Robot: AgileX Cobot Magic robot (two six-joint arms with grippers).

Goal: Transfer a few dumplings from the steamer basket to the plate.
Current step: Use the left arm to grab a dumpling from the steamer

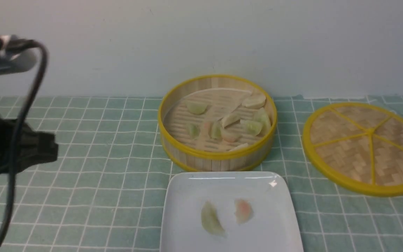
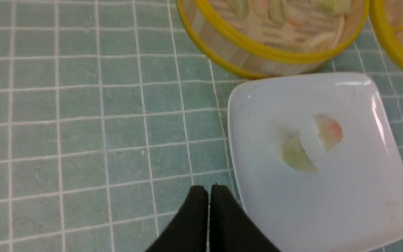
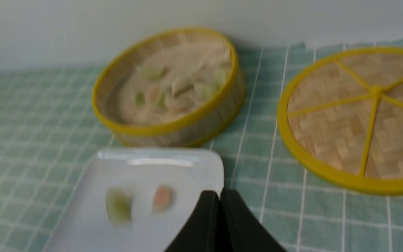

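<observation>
In the front view the left arm (image 1: pixel 30 150) hangs above the green checked cloth (image 1: pixel 100 140). Well off to its right, the steamer basket (image 1: pixel 217 159) holds a cluster of dumplings (image 1: pixel 250 126). The plate (image 1: pixel 187 224) sits just in front of the basket and carries a pale green dumpling (image 1: pixel 212 218) and a pink-tinged dumpling (image 1: pixel 242 211), side by side but apart. The woven lid (image 1: pixel 366 147) lies flat farther right. In the left wrist view the left gripper (image 2: pixel 208 190) has its jaws pressed together on nothing (only a thin slit shows between them); the plate lies ahead to its right, the basket beyond. In the blurred right wrist view the right gripper (image 3: pixel 219 196) is likewise closed and empty, with the plate ahead to its left and the lid ahead to its right.
</observation>
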